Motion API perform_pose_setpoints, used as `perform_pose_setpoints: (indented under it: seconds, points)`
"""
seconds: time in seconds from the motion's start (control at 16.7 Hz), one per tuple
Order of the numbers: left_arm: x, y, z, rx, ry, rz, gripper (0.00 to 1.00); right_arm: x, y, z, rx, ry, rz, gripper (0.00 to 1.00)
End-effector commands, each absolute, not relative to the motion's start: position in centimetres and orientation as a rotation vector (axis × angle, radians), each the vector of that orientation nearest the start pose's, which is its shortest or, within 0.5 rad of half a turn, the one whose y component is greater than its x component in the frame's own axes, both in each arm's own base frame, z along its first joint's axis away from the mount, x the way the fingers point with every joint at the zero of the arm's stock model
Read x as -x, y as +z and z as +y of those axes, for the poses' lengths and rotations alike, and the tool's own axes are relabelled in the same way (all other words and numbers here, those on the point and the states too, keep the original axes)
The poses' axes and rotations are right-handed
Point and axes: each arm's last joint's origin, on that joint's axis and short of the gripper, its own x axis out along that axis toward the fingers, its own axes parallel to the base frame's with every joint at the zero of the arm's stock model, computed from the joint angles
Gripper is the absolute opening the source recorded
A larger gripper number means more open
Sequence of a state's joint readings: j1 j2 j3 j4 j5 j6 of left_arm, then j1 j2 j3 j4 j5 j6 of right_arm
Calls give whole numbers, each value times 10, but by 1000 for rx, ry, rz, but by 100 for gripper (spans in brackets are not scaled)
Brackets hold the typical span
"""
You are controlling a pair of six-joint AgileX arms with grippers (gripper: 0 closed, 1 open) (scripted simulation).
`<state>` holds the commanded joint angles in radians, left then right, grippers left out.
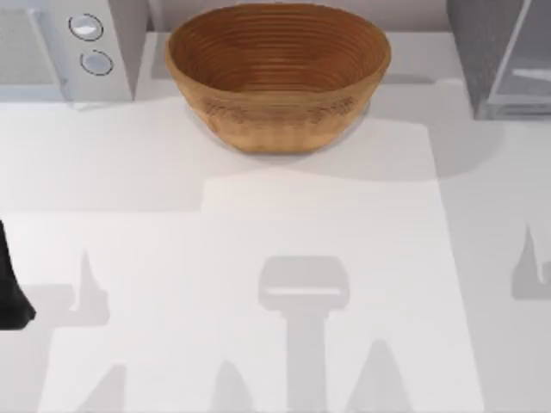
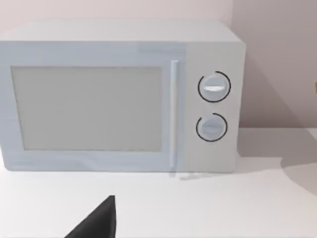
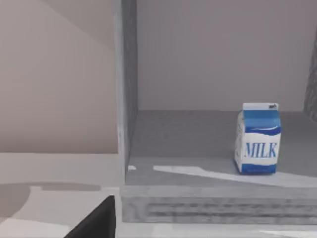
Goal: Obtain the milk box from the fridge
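The milk box (image 3: pixel 257 139) is a small white carton with a blue face reading MILK. It stands upright on the grey floor inside the fridge (image 3: pixel 188 134), whose inside is open to the right wrist view. In the top view the fridge (image 1: pixel 486 52) is at the table's back right corner, with its pale glassy door panel (image 1: pixel 534 60) beside it. A dark tip of my right gripper (image 3: pixel 96 220) shows low in the right wrist view, well short of the carton and apart from it. My left arm (image 1: pixel 12 292) is parked at the table's left edge.
A white microwave (image 1: pixel 65 47) with two round knobs stands at the back left and faces the left wrist camera (image 2: pixel 119 99). A large wicker bowl (image 1: pixel 277 73) sits at the back centre. The white table (image 1: pixel 275 258) spreads in front of them.
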<state>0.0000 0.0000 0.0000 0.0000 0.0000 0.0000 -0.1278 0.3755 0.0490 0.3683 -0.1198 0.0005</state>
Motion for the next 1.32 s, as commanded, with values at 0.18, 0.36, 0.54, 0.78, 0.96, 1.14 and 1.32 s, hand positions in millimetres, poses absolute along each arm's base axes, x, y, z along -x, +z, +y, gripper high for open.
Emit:
perform_pose_setpoints:
  seconds: [0.18, 0.36, 0.54, 0.78, 0.96, 1.14, 1.32]
  points:
    - [-106, 160, -1, 0, 0, 0, 100, -150, 179, -27, 14, -10, -31, 100]
    - [-106, 160, -1, 0, 0, 0, 100, -172, 167, -44, 4, -11, 6, 100]
    - [-106, 160, -1, 0, 0, 0, 100, -188, 148, -62, -10, -8, 36, 100]
    - [-106, 160, -1, 0, 0, 0, 100, -200, 125, -84, -17, -4, 37, 100]
    - [-106, 160, -1, 0, 0, 0, 100, -203, 115, -96, -9, -1, 16, 100]
    - [-106, 160, -1, 0, 0, 0, 100, -205, 110, -102, 0, 0, 1, 100]
    - [-106, 160, -1, 0, 0, 0, 100, -205, 110, -102, 0, 0, 0, 100]
